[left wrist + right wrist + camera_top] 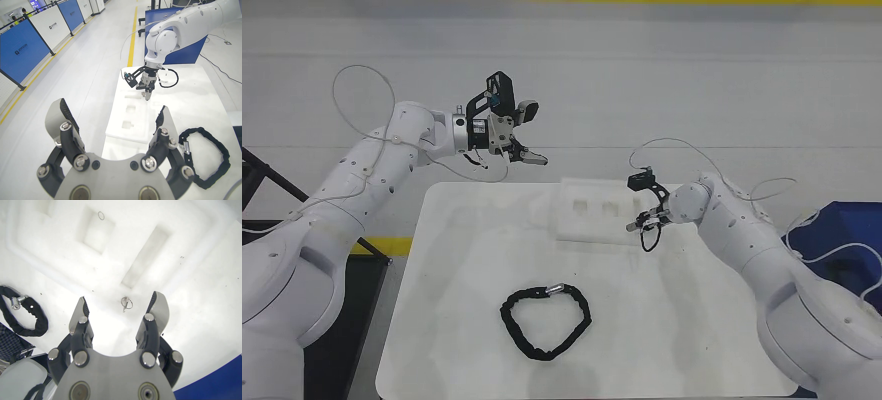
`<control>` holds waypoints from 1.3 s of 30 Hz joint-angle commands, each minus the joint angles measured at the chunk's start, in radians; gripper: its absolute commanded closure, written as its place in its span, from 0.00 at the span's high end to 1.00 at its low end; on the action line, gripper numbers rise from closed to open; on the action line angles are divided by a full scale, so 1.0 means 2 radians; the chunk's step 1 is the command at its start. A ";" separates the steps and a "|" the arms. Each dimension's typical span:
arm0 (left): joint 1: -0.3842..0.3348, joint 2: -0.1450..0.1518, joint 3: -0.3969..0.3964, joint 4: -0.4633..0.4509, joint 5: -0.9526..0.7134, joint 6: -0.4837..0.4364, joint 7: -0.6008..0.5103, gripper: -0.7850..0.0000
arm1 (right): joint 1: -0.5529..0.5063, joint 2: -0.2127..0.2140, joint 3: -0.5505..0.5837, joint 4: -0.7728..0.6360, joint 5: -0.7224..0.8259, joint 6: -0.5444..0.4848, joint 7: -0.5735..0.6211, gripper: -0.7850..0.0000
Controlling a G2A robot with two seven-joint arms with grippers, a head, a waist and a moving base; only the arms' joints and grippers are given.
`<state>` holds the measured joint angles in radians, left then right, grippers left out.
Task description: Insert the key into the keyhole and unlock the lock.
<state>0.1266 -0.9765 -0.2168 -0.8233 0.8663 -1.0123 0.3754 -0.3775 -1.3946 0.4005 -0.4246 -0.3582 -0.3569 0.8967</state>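
1. In the near middle of the white table with rounded corners (692, 330): a black fabric-covered chain lock (512, 325) (223, 151) (39, 323), closed into a loop and lying flat
2. On the far side of this loop: its short silver cylinder (557, 290) (186, 146) (15, 304), with a dark slot on the end face in the right wrist view
3. Toward the far edge of the table, well apart from the chain lock: a flat white foam tray (572, 230) (132, 136) (56, 256) with several rectangular recesses pressed into it
4. Just beside the narrow end of the long recess (147, 256): a small silver key (126, 303) on a thin ring, lying on the white surface; cannot tell whether on the rim of the foam tray or on the table itself
5. Directly above the key: the right gripper (635, 226) (146, 94) (119, 295), fingers spread wide, one to each side of the key, not touching it and holding nothing
6. Up in the air by the far left corner of the table: the left gripper (534, 133) (113, 104), also spread wide and holding nothing, well apart from both key and chain lock
7. At the edge of a square recess in the foam tray: a separate thin wire ring (101, 215), lying flat
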 commanded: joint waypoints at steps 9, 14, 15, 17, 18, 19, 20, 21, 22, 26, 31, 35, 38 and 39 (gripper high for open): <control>0.000 0.000 0.000 0.000 0.000 0.000 0.000 1.00 | 0.000 -0.011 0.002 0.015 -0.015 0.000 0.002 0.43; 0.000 0.000 0.000 0.000 0.000 0.000 0.000 1.00 | 0.002 -0.016 0.004 0.020 -0.022 0.007 0.008 0.40; 0.000 0.000 0.000 0.000 0.000 0.000 0.000 1.00 | 0.002 -0.016 0.005 0.021 -0.022 0.007 0.008 0.39; 0.000 0.000 0.000 0.000 0.000 0.000 0.000 1.00 | 0.001 -0.018 0.007 0.026 -0.023 0.007 0.009 0.39; 0.000 0.000 0.000 0.000 0.000 0.000 0.000 1.00 | 0.001 -0.019 0.007 0.028 -0.023 0.008 0.010 0.38; 0.000 0.000 0.000 0.000 0.000 0.000 0.000 1.00 | 0.001 -0.019 0.008 0.028 -0.023 0.007 0.010 0.38; 0.000 0.000 0.000 0.000 0.000 0.000 0.000 1.00 | 0.001 -0.020 0.009 0.030 -0.023 0.007 0.011 0.38; 0.000 0.000 0.000 0.000 0.000 0.000 0.000 1.00 | 0.001 -0.021 0.009 0.030 -0.024 0.007 0.011 0.38; 0.000 0.000 0.000 0.000 0.000 0.000 0.000 1.00 | 0.000 -0.022 0.010 0.031 -0.025 0.007 0.011 0.34; 0.000 0.000 0.000 0.000 0.000 0.000 0.000 1.00 | 0.000 -0.025 0.012 0.035 -0.030 0.010 0.010 0.25; 0.000 0.000 0.000 0.000 0.000 0.000 0.000 1.00 | 0.001 -0.028 0.014 0.043 -0.037 0.020 0.009 0.12; 0.000 0.000 0.000 0.000 0.000 0.000 0.000 1.00 | 0.001 -0.031 0.016 0.047 -0.040 0.022 0.009 0.08; 0.000 0.000 0.000 0.000 0.000 0.000 0.000 1.00 | 0.001 -0.032 0.018 0.050 -0.043 0.021 0.006 0.00; 0.000 0.000 0.000 0.000 0.000 0.000 0.000 1.00 | 0.000 -0.033 0.019 0.051 -0.044 0.021 0.005 0.00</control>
<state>0.1266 -0.9765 -0.2168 -0.8233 0.8663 -1.0123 0.3754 -0.3762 -1.4591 0.4371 -0.3249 -0.4440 -0.3145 0.9094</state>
